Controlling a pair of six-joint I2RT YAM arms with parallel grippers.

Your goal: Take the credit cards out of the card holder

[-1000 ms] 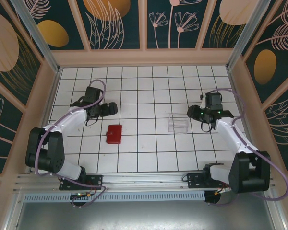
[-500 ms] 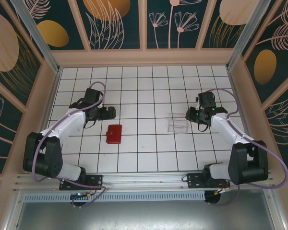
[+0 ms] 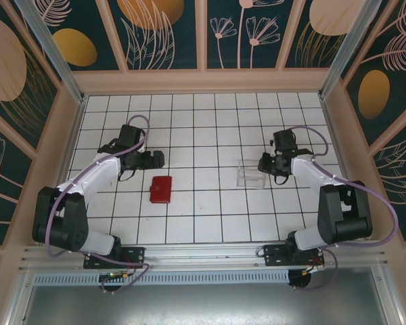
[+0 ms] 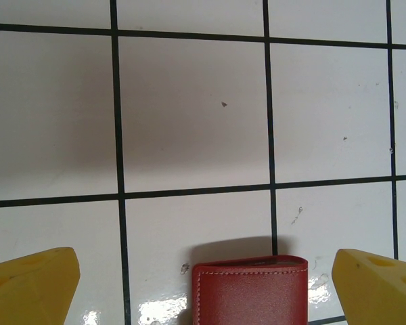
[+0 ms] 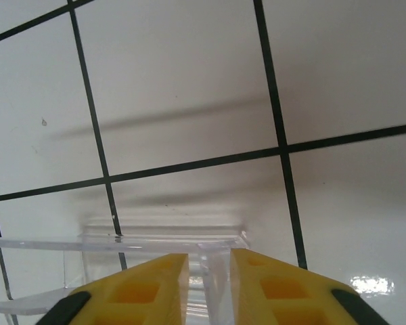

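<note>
Nearest my bases, the red card holder (image 3: pixel 161 189) lay folded shut and flat on the white tiled table (image 3: pixel 203 227). Nothing gripped it. Because it was closed, I judged that the credit cards were inside it. By that reading none of the real work was done: the holder was unopened and no card had been pulled out.

A little farther off and well to the right stood the clear plastic box (image 3: pixel 250 176), well apart from the holder. My right gripper (image 5: pixel 208 274) was at the box's far right side. Its yellow fingers sat close together, and one thin clear wall of the box stood in the narrow gap between them. I took that for a pinch on the wall, though I could not tell how firmly the pads pressed.

Just beyond the holder hung my left gripper (image 3: pixel 157 158), its jaws spread wide and holding nothing. In the left wrist view its yellow fingertips framed the holder's stitched end from either side without touching it.

As I judged it, everything lay ahead. The holder had to be pinned, the flap folded back, and each card drawn from its pocket and set down, perhaps in the box my right jaws held.
</note>
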